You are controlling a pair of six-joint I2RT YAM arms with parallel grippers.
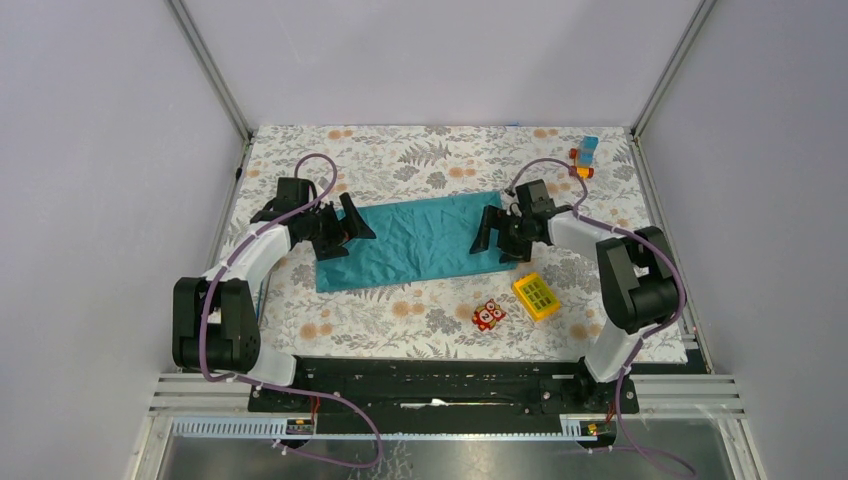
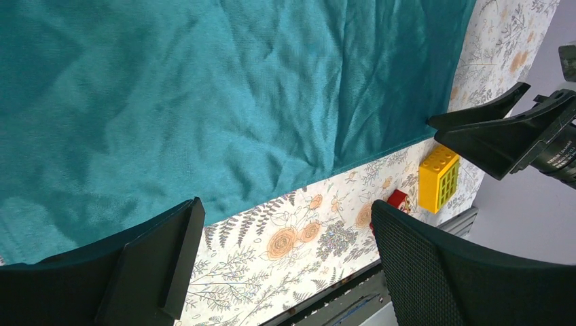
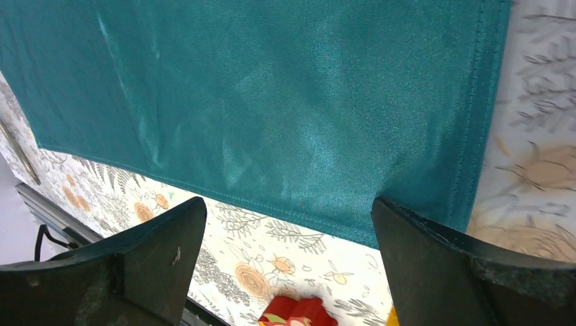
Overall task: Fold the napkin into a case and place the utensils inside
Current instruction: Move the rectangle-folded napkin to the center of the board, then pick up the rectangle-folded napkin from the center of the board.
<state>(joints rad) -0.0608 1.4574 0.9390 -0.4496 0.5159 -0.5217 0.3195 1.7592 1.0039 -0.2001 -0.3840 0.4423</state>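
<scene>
Napkin point(image 1: 415, 243) in the middle of the tabletop: teal, wrinkled, spread as a wide rectangle with its long edges running left to right. We lose its left end under the left gripper point(image 1: 350, 232) and part of its right end under the right gripper point(image 1: 493, 238), so both short edges are hard to follow from above. Both pairs of fingers stand spread wide, gripping nothing; whether any fingertip touches the cloth we cannot tell.

At the left wrist, one finger sits over the napkin's near edge and the other over bare print, and the cloth runs out of frame at the top and left. At the right wrist we get the near right corner with its stitched hem and the near edge along to the left corner, the far part cut off.

A red owl toy point(image 1: 488, 315) lies toward the near edge, sliced by the bottom of the right wrist view, with a yellow block point(image 1: 536, 296) just beside it. At the far right corner sits a small orange and blue toy point(image 1: 585, 155), too small to read.

Underneath is a floral tablecloth point(image 1: 400, 310), ferns and orange blooms on white. Pale lavender walls point(image 1: 430, 60) close us in, with metal frame posts point(image 1: 210, 70) rising from the far corners.
</scene>
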